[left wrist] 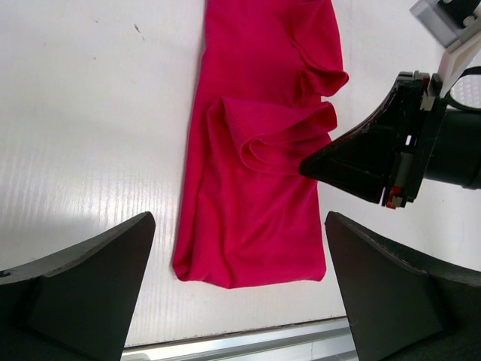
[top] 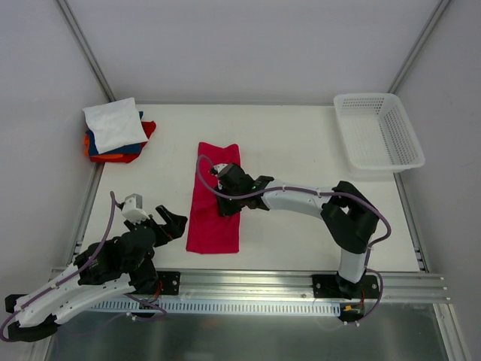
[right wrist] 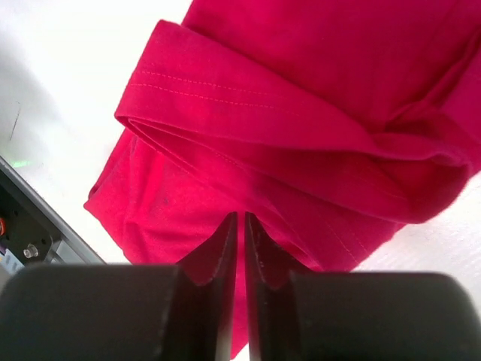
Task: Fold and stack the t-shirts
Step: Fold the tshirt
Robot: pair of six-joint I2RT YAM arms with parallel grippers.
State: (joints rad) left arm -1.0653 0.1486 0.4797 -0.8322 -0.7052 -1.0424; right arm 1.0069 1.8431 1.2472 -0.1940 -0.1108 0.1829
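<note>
Right tool [right wrist: 240,219] pinches crimson t-shirt [right wrist: 301,113] at its fold

One crimson shirt [top: 216,203] lies on the one counter [top: 301,143]. One pile of folded shirts [top: 114,131] shows four colours, so four by that count: white, blue, orange, red. One white mesh basket [top: 344,128]. Two robot arms, the left arm [top: 83,282] and the right arm [top: 301,199]
</note>
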